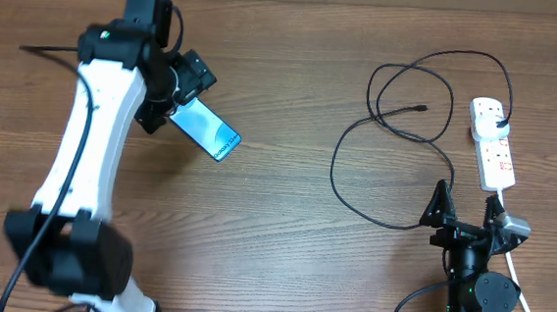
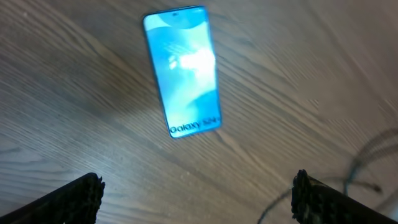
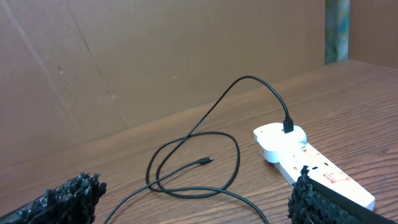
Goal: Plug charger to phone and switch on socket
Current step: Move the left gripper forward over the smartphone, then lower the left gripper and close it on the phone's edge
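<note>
Overhead, far left of the socket [image 1: 493, 143], the phone [image 1: 205, 129] is seen screen-up on the table [image 1: 283, 235], one end under the left gripper [image 1: 177, 88]. The charger [image 1: 402, 81] is looped just left of the socket, with its plug seated in the socket's far end. The right gripper [image 1: 467, 211] is held just near of the socket, jaws spread and empty.

Left wrist: phone [image 2: 183, 68] is lit blue, "Galaxy" legible, untouched beyond the widely parted fingers [image 2: 78, 196].

Right wrist: socket [image 3: 305, 165] is noted close by the right-hand finger [image 3: 323, 199]. Charger [image 3: 249, 79] tip lies loose left of the socket.
</note>
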You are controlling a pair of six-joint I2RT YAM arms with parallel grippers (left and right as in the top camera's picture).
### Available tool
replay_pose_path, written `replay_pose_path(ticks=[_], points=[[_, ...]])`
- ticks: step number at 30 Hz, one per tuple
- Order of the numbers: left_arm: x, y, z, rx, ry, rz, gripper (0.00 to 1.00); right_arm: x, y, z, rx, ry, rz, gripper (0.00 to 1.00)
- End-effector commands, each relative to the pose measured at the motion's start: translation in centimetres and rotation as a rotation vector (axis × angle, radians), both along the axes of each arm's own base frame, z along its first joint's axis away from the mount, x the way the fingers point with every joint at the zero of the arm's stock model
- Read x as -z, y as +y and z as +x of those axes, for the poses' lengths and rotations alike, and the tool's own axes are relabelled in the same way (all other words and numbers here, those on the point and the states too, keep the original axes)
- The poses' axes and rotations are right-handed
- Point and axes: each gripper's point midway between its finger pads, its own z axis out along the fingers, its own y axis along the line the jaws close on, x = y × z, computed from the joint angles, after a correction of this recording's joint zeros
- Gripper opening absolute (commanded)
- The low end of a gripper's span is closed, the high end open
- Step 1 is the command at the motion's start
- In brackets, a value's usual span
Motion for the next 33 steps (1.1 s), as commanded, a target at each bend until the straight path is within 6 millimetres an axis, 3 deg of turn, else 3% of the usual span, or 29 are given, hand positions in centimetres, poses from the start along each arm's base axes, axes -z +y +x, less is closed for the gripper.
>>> replay_pose_path(ticks=[1,14,19,26,33], points=[[2.7,0.1,0.5,-0.089,0.087,0.015,1.00,0.2,0.0,0.0,-0.003,-0.005,0.001,1.00],[10.7,0.1,0.9,-0.090,0.270,0.038,1.00,0.2,0.0,0.0,-0.003,-0.005,0.001,1.00],[13.8,0.0,1.2,-0.194,0.324,0.035,1.00,0.2,0.0,0.0,-0.003,-0.005,0.001,1.00],[15.9,-0.4,2.9,-0.209,0.290,0.008,1.00,0.2,0.0,0.0,-0.003,-0.005,0.001,1.00],[16.1,-0.4,4.0,-0.209,0.247,0.007,1.00,0.2,0.0,0.0,-0.003,-0.005,0.001,1.00]])
